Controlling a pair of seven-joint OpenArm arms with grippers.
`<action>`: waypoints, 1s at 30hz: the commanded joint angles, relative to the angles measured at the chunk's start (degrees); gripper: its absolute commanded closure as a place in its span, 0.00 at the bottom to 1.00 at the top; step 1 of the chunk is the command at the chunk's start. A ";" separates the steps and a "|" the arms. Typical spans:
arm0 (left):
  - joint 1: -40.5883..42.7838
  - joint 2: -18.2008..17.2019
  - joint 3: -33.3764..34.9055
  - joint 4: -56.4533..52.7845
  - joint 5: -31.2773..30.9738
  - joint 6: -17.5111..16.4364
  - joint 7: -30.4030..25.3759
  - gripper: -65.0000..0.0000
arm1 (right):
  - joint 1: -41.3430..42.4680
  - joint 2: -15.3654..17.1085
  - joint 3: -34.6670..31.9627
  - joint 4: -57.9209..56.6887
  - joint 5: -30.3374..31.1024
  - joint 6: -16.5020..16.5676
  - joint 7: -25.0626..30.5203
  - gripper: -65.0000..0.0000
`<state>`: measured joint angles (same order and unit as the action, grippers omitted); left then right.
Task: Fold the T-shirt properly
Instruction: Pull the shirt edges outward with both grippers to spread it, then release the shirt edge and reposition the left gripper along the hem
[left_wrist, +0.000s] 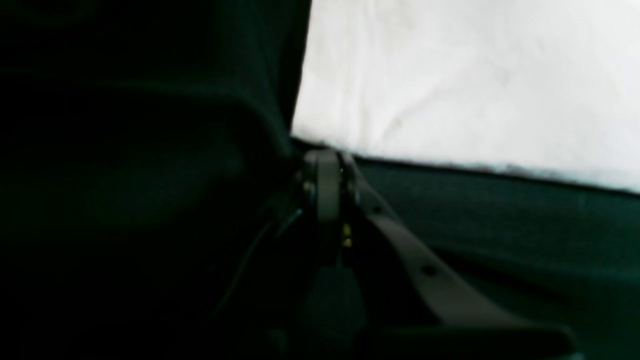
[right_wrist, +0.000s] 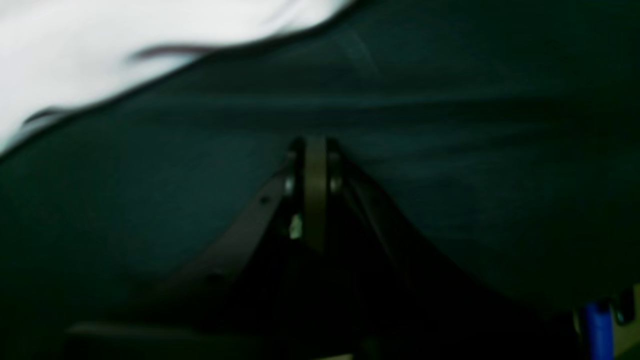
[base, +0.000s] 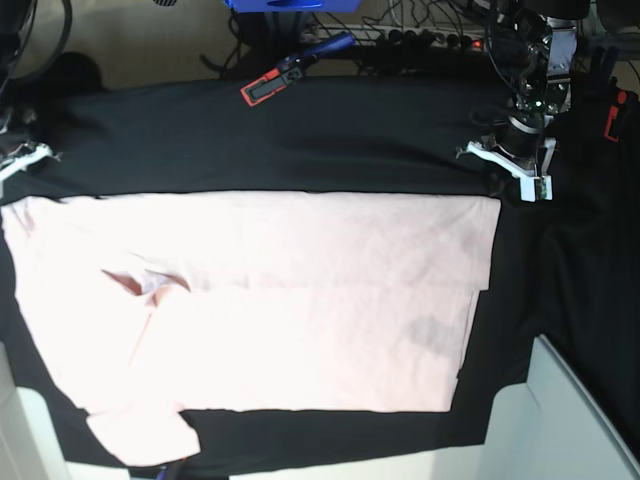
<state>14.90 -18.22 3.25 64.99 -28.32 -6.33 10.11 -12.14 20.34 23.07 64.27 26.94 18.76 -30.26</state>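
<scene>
The pale pink T-shirt (base: 260, 300) lies flat on the black-clothed table (base: 300, 140), apparently folded once lengthwise, 1 sleeve jutting at the near left. The left gripper (left_wrist: 327, 165) is pressed together at its far corner, and the right gripper (right_wrist: 315, 150) (also closed, holding nothing) moves just off the other far corner, likely after laying the fold.

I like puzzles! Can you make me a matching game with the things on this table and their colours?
Things:
1. big short-sleeved cotton T-shirt
2. cloth covering the table
3. clamp lying at the table's far edge

Colours:
a. black
b. red and blue
c. pale pink

Pairs: 1-c, 2-a, 3-b
</scene>
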 joint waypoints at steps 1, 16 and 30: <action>3.26 -0.38 -1.27 1.34 1.90 3.38 7.78 1.00 | 0.41 1.51 0.45 3.20 0.71 -0.79 1.47 1.00; -8.52 3.32 -7.42 26.22 1.99 6.90 39.52 1.00 | 12.71 9.07 -10.02 7.60 0.53 -10.37 -8.64 1.00; -17.49 9.73 -6.54 11.98 21.59 6.55 49.36 1.00 | 25.02 10.48 -25.84 -14.91 0.53 -10.37 -8.46 1.00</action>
<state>-2.13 -7.94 -3.07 76.07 -7.27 0.01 59.11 11.66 29.32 -3.14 48.53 27.53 8.49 -39.35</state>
